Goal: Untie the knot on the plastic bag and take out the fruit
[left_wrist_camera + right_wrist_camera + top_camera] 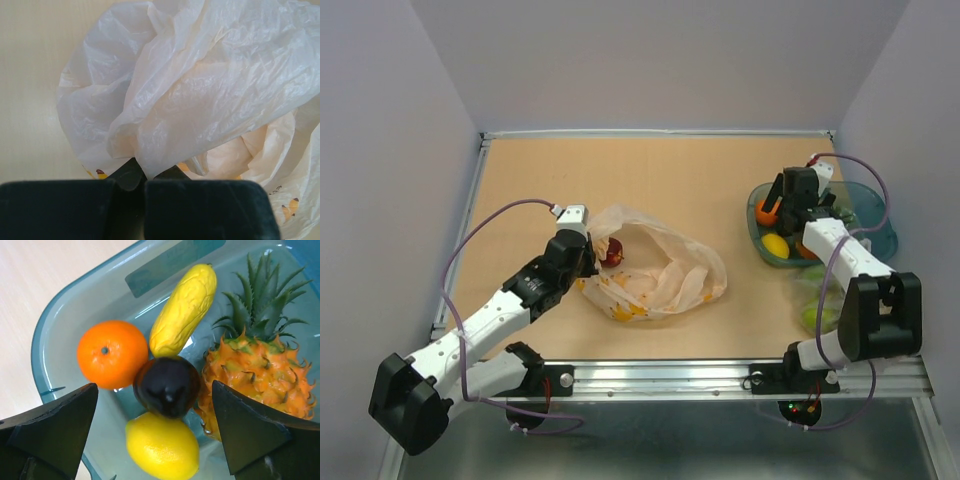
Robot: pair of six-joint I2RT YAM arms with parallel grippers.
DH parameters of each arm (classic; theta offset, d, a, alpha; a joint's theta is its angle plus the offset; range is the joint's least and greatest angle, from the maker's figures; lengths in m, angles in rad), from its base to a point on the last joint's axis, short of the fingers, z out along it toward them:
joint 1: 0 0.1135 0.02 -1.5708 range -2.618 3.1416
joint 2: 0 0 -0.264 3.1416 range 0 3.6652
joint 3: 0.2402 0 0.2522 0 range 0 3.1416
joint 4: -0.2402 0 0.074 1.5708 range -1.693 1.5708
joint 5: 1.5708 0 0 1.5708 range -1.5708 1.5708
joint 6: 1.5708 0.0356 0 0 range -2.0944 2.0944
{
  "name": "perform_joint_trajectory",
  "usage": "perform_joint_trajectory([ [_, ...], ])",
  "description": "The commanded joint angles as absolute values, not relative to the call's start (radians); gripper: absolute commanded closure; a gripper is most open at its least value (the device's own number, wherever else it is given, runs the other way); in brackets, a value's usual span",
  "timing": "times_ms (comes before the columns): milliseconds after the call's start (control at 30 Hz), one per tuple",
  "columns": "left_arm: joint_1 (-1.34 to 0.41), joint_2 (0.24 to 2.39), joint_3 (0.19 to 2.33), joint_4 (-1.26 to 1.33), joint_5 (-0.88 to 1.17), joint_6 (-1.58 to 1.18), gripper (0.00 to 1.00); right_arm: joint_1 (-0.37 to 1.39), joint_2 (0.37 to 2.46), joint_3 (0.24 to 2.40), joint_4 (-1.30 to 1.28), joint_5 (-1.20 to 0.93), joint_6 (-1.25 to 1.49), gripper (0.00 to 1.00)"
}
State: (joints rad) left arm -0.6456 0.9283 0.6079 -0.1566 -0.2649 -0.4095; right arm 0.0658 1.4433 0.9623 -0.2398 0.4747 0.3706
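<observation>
The pale peach plastic bag (655, 275) lies open and crumpled at mid table; no knot shows on it. A dark red apple (611, 251) sits at its left mouth. My left gripper (588, 262) is shut on a fold of the bag (200, 90), the plastic pinched between the fingertips of the gripper (145, 176). My right gripper (790, 205) hovers open and empty over the teal tray (55, 325). The tray holds the orange (112, 354), banana (184, 310), dark plum (167, 386), lemon (162, 447) and pineapple (255, 370).
The teal tray (875, 235) stands at the right side of the table. A clearer bag with green contents (820, 300) lies just in front of it, beside the right arm. Raised rails edge the table at back and left.
</observation>
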Motion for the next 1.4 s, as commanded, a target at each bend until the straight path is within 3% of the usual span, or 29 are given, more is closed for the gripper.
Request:
perform_joint_trajectory([
  [0, -0.643, 0.926, 0.615, -0.112, -0.256, -0.388, 1.00, 0.064, 1.373, 1.037, -0.227, 0.511, 0.365, 0.00],
  [200, -0.643, 0.949, 0.617, -0.107, -0.239, -0.387, 1.00, 0.077, 1.269, 1.014, -0.236, 0.179, 0.264, 0.00],
  [333, -0.641, 0.960, 0.618, -0.104, -0.233, -0.387, 1.00, 0.196, 1.200, 0.991, -0.235, 0.005, 0.216, 0.00],
  [367, -0.641, 0.963, 0.618, -0.104, -0.233, -0.387, 1.00, 0.294, 1.192, 0.988, -0.235, -0.035, 0.207, 0.00],
  [533, -0.640, 0.983, 0.620, -0.100, -0.230, -0.387, 1.00, 0.653, 1.225, 0.954, -0.154, -0.041, 0.288, 0.01],
  [733, -0.638, 0.980, 0.618, -0.100, -0.227, -0.390, 1.00, 0.871, 1.360, 0.930, 0.049, -0.045, 0.385, 0.01],
  [1133, -0.640, 0.904, 0.592, -0.121, -0.199, -0.436, 1.00, 0.900, 1.610, 0.894, 0.412, 0.067, 0.653, 0.01],
  [1367, -0.640, 0.876, 0.598, -0.152, -0.161, -0.463, 1.00, 0.900, 1.756, 0.968, 0.460, 0.135, 0.798, 0.00],
])
